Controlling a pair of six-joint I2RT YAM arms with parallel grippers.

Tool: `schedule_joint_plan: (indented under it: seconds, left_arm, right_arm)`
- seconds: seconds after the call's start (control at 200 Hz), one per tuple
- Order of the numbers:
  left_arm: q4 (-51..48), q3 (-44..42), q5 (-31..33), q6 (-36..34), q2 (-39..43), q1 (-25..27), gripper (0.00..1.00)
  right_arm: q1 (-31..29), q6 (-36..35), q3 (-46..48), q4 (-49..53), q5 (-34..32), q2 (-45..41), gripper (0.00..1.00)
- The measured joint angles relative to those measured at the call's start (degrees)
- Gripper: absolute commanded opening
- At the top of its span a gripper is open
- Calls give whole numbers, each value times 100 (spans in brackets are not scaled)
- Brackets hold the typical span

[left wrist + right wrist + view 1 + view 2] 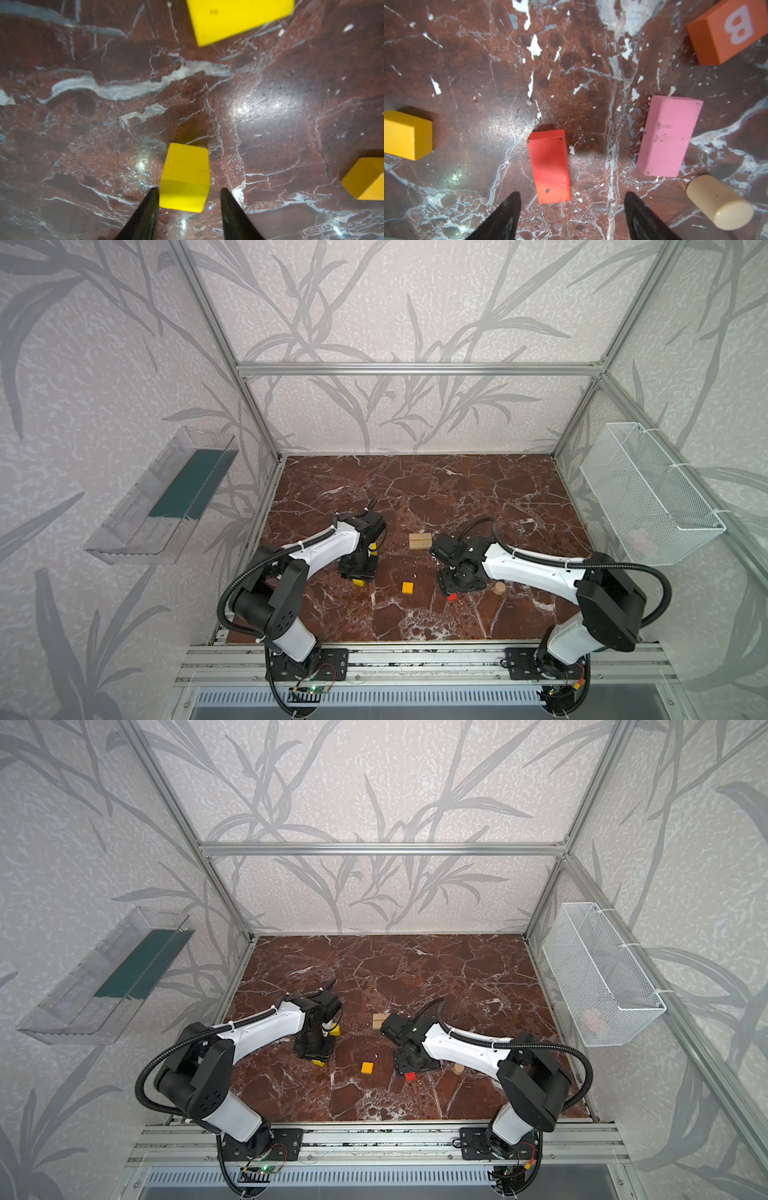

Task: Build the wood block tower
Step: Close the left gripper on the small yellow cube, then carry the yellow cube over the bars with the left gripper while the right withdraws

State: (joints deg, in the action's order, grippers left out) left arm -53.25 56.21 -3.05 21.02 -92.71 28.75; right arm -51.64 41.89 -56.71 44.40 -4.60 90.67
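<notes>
Slack between red brick (549, 166) and right pincer (572, 193)

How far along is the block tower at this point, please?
Barely begun: only the tan planks lie together as a base, nothing on them. In hand: the left claw straddles a yellow cube; the right claw hangs open over the red brick. Left: pink brick, orange cube and cylinder, all loose.
</notes>
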Motion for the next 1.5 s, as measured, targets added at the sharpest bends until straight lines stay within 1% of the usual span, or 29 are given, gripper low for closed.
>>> schedule_joint_plan:
  seconds: [0.33,0.455,0.64,0.9,0.99,1.115,1.275,1.375,1.5]
  left_arm:
    - [24,0,-4,15,-81,0,32]
    - [31,11,-7,15,-81,2,25]
    - [37,26,-2,20,-81,2,19]
    - [-39,199,-13,114,85,7,16]
    - [-153,404,-26,192,225,22,13]
    - [-323,841,-24,291,273,96,12]
    - [-494,1351,-9,444,243,247,9]
    - [-570,1692,-4,557,85,348,7]
    - [-640,2203,-7,686,-341,459,4]
  right_arm:
    - [0,31,15,2,-52,-2,79]
    - [0,52,57,9,-52,-2,79]
    - [0,76,70,13,-87,-33,79]
    - [24,98,98,52,-157,-308,80]
    - [101,94,98,72,-127,-389,79]
    - [271,83,125,79,-70,-507,79]
    - [525,11,363,24,22,-957,77]
    - [721,-20,605,-74,101,-1384,77]
    - [935,-59,883,-177,129,-1847,77]
